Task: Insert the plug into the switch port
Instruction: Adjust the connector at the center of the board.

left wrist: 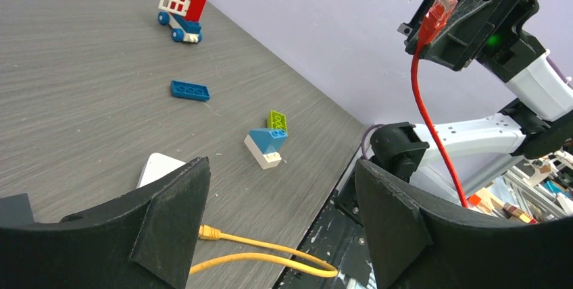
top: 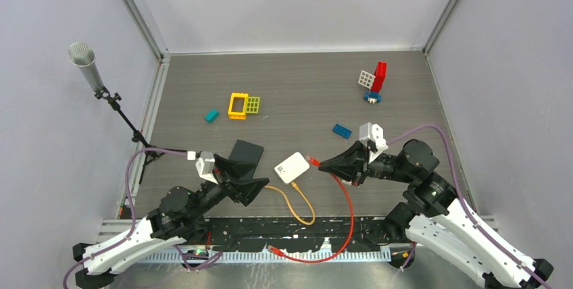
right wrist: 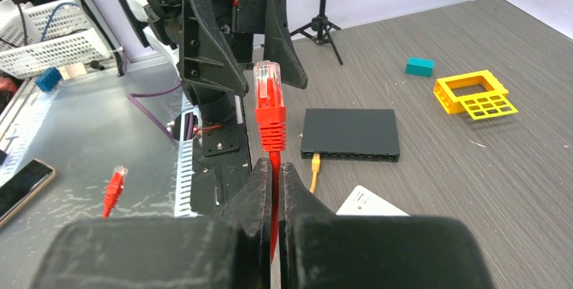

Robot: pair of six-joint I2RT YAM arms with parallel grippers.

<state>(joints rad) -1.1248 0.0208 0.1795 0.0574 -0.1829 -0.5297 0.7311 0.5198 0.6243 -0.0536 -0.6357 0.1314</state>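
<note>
The right gripper [right wrist: 273,167] is pinched tight on the one red cable [top: 351,215], just under its plug [right wrist: 269,103]. The plug sticks up in the air, apart from the one black switch [right wrist: 350,134] on the table [top: 297,80]. The other red plug [right wrist: 115,184] hangs in the air over the metal edge [right wrist: 88,134]. One yellow cable [top: 297,201] sits in a switch port. The left gripper [left wrist: 282,167] is wide open and holds nothing. One white box [top: 292,167] has marks too small to read. There is one teal block [top: 212,115], one yellow frame [top: 243,105] and one blue flat brick [top: 341,130].

overhead, wrist views (close) facing each other
</note>
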